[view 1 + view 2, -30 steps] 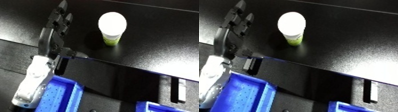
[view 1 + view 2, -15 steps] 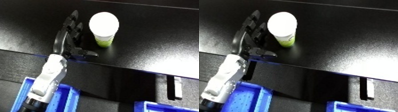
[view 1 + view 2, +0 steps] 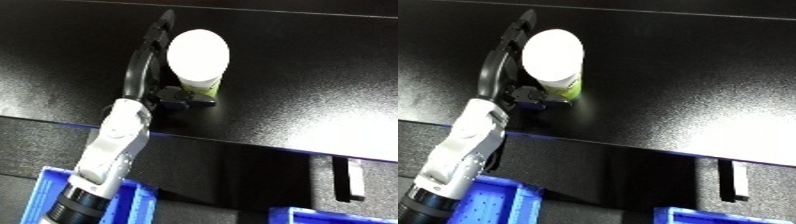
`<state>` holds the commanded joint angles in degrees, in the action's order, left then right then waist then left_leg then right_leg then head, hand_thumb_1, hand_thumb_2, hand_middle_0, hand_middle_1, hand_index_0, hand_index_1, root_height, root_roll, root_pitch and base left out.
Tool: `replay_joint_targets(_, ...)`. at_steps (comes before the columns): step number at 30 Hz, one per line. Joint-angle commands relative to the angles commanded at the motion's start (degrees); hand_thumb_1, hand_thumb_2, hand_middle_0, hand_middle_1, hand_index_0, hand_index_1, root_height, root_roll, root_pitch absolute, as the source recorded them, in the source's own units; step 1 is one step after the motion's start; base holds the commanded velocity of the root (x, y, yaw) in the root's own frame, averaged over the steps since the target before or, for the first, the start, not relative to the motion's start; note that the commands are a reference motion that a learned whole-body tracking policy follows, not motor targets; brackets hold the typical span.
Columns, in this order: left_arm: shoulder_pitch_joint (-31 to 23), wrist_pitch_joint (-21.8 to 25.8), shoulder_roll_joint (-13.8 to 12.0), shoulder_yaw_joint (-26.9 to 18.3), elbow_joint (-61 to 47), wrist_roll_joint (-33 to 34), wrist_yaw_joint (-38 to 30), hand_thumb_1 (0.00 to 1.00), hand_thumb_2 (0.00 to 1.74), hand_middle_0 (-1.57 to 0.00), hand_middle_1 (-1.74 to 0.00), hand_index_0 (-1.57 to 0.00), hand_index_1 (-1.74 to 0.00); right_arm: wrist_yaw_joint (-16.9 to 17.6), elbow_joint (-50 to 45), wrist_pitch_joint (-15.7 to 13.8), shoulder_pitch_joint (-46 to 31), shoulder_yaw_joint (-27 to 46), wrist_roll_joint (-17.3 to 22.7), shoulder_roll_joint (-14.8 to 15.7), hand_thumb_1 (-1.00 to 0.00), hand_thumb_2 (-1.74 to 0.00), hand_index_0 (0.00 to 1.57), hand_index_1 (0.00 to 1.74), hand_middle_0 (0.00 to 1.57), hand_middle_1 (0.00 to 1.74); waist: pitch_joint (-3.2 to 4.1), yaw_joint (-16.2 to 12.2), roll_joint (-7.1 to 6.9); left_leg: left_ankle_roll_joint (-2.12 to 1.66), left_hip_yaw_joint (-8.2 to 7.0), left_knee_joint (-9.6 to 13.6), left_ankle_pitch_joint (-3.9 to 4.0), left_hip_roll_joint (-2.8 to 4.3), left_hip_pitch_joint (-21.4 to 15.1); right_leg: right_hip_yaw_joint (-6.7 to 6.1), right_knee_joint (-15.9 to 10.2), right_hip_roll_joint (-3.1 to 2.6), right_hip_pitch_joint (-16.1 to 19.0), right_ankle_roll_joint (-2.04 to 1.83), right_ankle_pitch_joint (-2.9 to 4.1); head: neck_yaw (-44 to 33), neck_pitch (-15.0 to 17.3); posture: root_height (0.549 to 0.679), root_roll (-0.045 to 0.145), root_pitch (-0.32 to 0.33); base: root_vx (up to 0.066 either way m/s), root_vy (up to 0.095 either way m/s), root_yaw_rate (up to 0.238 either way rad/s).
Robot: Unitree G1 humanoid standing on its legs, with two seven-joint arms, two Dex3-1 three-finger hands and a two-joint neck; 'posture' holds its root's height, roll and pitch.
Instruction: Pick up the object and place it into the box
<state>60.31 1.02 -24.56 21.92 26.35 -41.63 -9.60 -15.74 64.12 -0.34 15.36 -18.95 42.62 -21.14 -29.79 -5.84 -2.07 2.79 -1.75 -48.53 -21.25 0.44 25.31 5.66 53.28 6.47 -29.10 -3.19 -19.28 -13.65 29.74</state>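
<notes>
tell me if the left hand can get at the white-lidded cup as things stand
Probably yes: the left hand is already beside the cup, fingers along its left side and thumb at its base, nothing between them.

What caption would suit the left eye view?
Robot's left hand reaches beside a white-lidded green container on a black table, fingers extended.
</notes>
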Motion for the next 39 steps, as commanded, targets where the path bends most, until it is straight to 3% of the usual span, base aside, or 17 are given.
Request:
replay_joint_targets(11,1.9,-1.6,-0.2,0.9,0.9,-0.9,0.1,0.70,1.22,-1.10,-1.22,-1.10,-1.22,-0.1,0.5,-0.5,-0.4,0.1,-0.3,0.1,0.00,0.00,0.00,0.00,0.00,0.00,0.34,-0.5,0.49,0.09,0.02,0.3,-0.18,-0.07,-0.9,-0.05,-0.3,-0.07,0.8,0.29,-0.29,-1.2,0.7,0.614,0.024,-0.058,0.013,0.003,-0.002)
replay_joint_targets(21,-1.0,-4.0,-0.1,-1.3,1.8,-12.7,1.6,0.70,1.22,-1.10,-1.22,-1.10,-1.22,0.8,0.4,-0.8,-1.0,0.5,-0.3,0.5,0.00,0.00,0.00,0.00,0.00,0.00,0.55,0.1,1.18,0.01,0.70,1.1,0.30,-0.40,-1.6,0.26,0.0,0.39,1.4,0.48,-0.71,-2.3,0.3,0.615,0.027,-0.063,-0.001,0.008,0.061)
replay_joint_targets(28,-8.5,-4.7,1.6,-6.4,-3.0,-28.5,6.5,0.70,1.22,-1.10,-1.22,-1.10,-1.22,2.0,-0.2,-1.5,-1.6,1.7,0.4,0.9,0.00,0.00,0.00,0.00,0.00,0.00,0.27,1.7,2.31,-0.42,1.62,3.2,1.47,-1.16,-2.4,0.74,-0.5,1.03,2.5,0.89,-1.01,-2.8,-1.6,0.619,0.032,-0.063,-0.023,0.009,0.146)
replay_joint_targets(33,-16.0,-1.4,2.2,-10.3,-8.5,-28.5,5.6,0.70,1.22,-1.10,-1.22,-1.10,-1.22,3.6,-1.7,-1.9,-2.6,2.3,2.1,1.4,0.00,0.00,0.00,0.00,0.00,0.00,0.02,3.6,2.97,-0.73,2.58,4.7,2.38,-2.15,-2.6,1.30,-0.9,1.25,2.9,1.26,-1.17,-2.4,-3.0,0.622,0.036,-0.057,-0.046,-0.013,0.178)
replay_joint_targets(39,-23.6,4.8,0.7,-16.3,-13.9,-25.3,4.9,0.70,1.22,-1.10,-1.22,-1.10,-1.22,4.1,-2.8,-3.0,-4.6,3.6,3.5,1.2,0.00,0.00,0.00,0.00,0.00,0.00,0.00,5.8,3.54,-1.07,3.54,6.0,3.25,-2.75,-2.7,2.12,-1.5,1.57,3.5,1.59,-1.40,-2.0,-3.6,0.624,0.040,-0.051,-0.050,-0.020,0.155)
